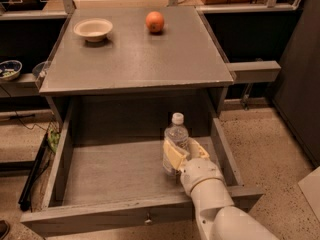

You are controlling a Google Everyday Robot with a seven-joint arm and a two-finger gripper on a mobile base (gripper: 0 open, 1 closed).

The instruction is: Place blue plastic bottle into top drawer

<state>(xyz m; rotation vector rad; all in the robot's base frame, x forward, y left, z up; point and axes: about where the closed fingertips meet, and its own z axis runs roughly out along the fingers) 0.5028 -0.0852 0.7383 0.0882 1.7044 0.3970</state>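
The blue plastic bottle [176, 138] is a clear bottle with a white cap. It stands upright inside the open top drawer [100, 171], towards the drawer's right side. My gripper [183, 152] reaches in from the lower right and its pale yellow fingers [172, 156] are closed around the bottle's lower body. The white arm comes over the drawer's front panel [90, 216]. The drawer's small knob [147, 217] shows at the middle of the front panel.
A grey table top [135, 49] sits above the drawer. On it are a cream bowl [93, 29] at the back left and an orange fruit [155, 21] at the back. A shelf with a small dish [9, 69] is at the far left.
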